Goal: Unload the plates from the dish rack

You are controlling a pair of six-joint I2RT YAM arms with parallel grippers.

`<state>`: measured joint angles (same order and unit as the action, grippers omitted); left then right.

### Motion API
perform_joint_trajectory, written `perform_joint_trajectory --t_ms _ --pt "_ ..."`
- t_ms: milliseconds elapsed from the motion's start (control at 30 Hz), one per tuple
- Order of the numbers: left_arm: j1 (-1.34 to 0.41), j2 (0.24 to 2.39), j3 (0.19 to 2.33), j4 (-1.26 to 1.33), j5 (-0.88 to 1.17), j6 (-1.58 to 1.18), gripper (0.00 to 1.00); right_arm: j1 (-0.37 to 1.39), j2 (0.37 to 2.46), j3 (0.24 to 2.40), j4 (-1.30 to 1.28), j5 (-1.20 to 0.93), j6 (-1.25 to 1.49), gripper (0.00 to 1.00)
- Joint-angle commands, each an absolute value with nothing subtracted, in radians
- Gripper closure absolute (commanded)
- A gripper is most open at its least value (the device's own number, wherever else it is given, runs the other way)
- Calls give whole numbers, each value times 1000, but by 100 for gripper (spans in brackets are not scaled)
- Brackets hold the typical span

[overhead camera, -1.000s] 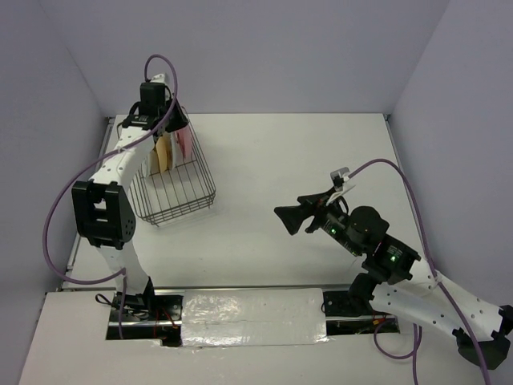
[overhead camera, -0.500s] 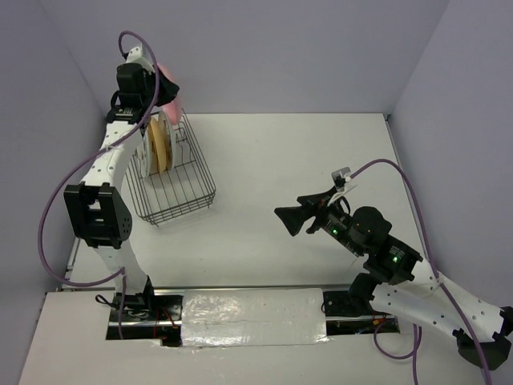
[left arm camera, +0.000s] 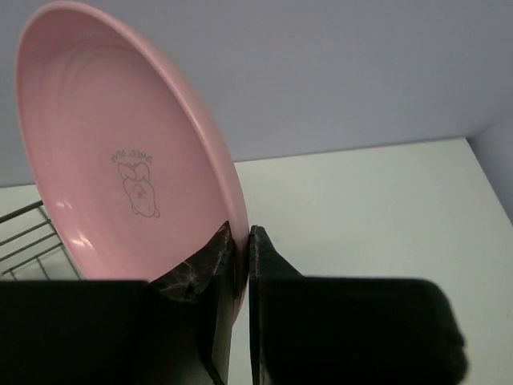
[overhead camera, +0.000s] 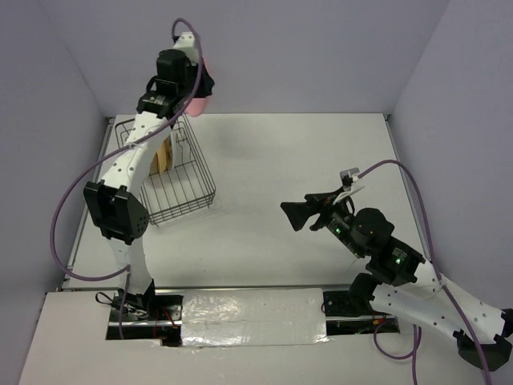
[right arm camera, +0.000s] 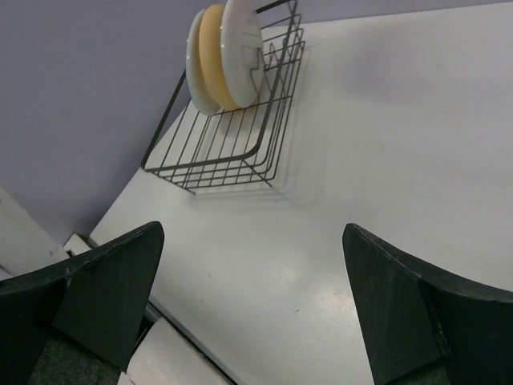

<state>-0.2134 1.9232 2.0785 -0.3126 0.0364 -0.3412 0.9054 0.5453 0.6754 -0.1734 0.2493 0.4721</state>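
One pink plate [left arm camera: 120, 160], partly behind left pincer [left arm camera: 241, 234]

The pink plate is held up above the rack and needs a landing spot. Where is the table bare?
The table is bare across the broad stretch between the dish rack and the right end effector. It is crowded inside the rack, where the yellow-orange plate and a white plate stand. The left end effector grips the pink plate.
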Motion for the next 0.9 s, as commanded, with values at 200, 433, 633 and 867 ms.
perform_joint_trajectory --t_ms 200,433,633,867 --pt "-469 1956 1944 -286 -77 -170 100 908 454 672 -167 491 505 0" --pt "-566 2093 1910 -301 -159 -155 100 908 348 631 -164 589 514 0" --pt "-587 2170 1950 -324 -224 -150 100 908 265 614 -166 624 528 0" --pt "-598 2233 1922 -293 -223 -140 90 908 262 618 -167 606 522 0"
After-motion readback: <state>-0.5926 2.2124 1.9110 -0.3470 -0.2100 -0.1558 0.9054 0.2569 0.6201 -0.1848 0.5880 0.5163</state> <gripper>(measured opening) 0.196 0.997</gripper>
